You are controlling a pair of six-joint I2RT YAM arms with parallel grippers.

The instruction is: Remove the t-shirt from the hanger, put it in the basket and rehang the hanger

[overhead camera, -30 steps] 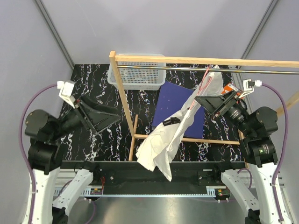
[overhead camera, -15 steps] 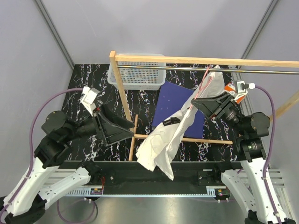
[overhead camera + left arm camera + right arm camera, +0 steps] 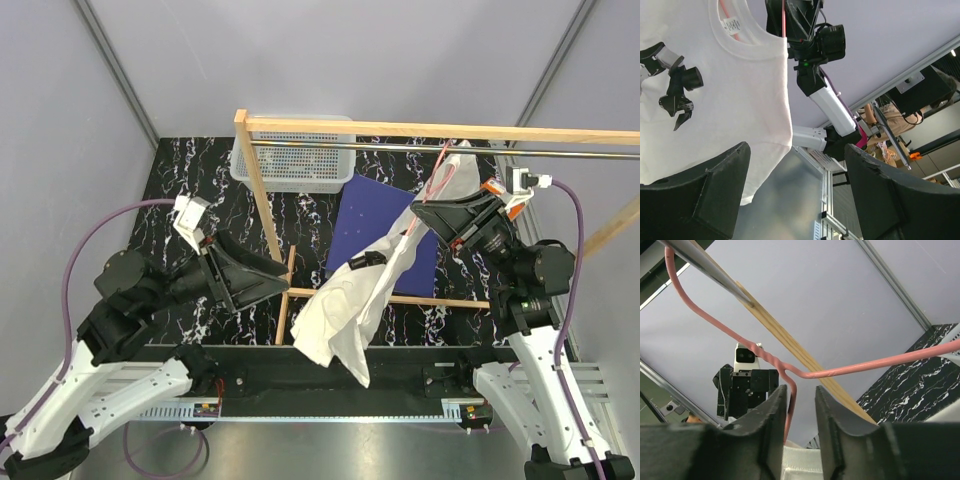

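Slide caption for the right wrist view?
Right gripper straddles the hanger at its neck, jaws narrowly apart, above the t-shirt collar.

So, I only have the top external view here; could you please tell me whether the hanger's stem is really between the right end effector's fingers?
Observer: Yes. In the right wrist view the hanger drops between the fingers of the right end effector, close beside one, with a clear gap to the other.
Operator: Thank you. Is its hook on the rail?
Observer: The wire curves up to the metal rail, but the frame edge cuts off the hook's tip.
Operator: And the left side?
Observer: The left end effector is wide open, and its camera shows the collar label and black print on the t-shirt.
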